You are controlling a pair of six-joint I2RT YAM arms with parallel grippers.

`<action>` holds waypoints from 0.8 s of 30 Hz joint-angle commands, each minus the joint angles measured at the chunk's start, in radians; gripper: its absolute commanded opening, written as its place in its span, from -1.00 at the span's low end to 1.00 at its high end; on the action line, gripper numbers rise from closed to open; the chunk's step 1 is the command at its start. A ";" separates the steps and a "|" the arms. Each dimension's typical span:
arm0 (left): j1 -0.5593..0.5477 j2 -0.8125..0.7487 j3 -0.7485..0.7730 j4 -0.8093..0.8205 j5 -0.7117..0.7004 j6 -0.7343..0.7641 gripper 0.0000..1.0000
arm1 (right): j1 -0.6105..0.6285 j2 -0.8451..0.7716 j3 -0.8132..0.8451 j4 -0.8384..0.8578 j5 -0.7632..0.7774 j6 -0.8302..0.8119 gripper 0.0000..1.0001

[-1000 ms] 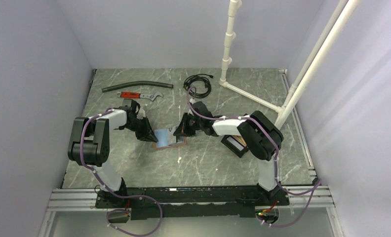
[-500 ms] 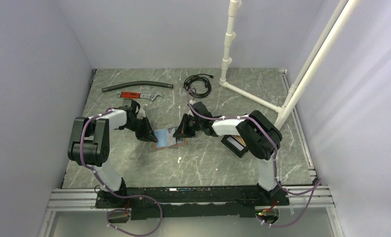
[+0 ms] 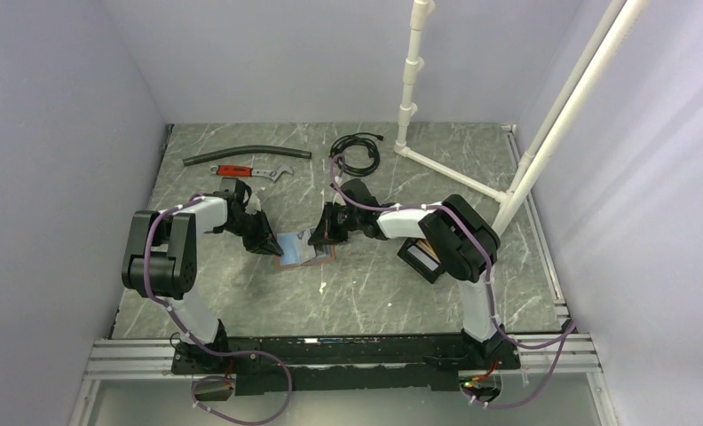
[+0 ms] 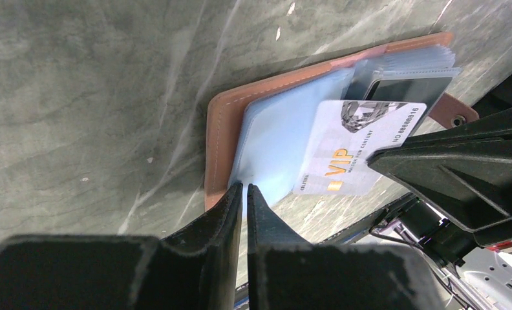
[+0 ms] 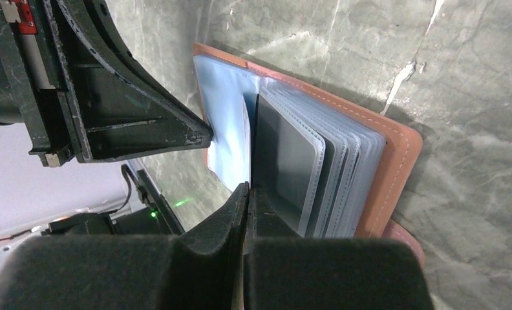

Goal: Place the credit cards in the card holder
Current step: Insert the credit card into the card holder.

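**Marbled tabletop: card held at the holder's sleeves**

Grey-green marbled tabletop [image 3: 375,293] filled my overhead view, closed in by plain lilac walls. Nearest me, both arms were bolted side by side to the rail at the near edge, and they reached in toward each other over the middle.

Just this side of the right forearm [image 3: 459,235] I saw a black tray [image 3: 416,259] with something brown in it. I could not tell what.

Mid-table, the card holder [image 4: 218,129] lay open and flat. It was tan leather with a stack of clear plastic sleeves inside. From the left wrist view, the left jaws were nearly together, their tips at the edge of a pale blue sleeve [image 4: 273,142], which they appeared to pinch. The right jaws were clenched on the right-hand edge of a grey-white credit card [image 4: 350,152] printed with "VIP". The card lay slanted across the blue sleeve, beside the sleeve stack. I could not tell whether any of it was inside a pocket.

Farther back lay a red-handled wrench [image 3: 246,171], then a black hose [image 3: 241,156] and a coiled black cable [image 3: 357,153]. A white pipe frame [image 3: 407,89] stood by the far wall.
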 commanded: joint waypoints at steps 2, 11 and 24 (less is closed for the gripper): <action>-0.001 0.006 0.013 -0.022 -0.040 0.031 -0.72 | -0.035 0.020 0.062 -0.058 -0.043 -0.110 -1.00; -0.001 0.005 0.011 -0.019 -0.038 0.033 -0.72 | -0.047 0.073 0.132 -0.053 -0.101 -0.154 -1.00; -0.001 0.008 0.011 -0.016 -0.029 0.031 -0.72 | -0.040 0.053 0.046 0.049 -0.136 -0.108 -1.00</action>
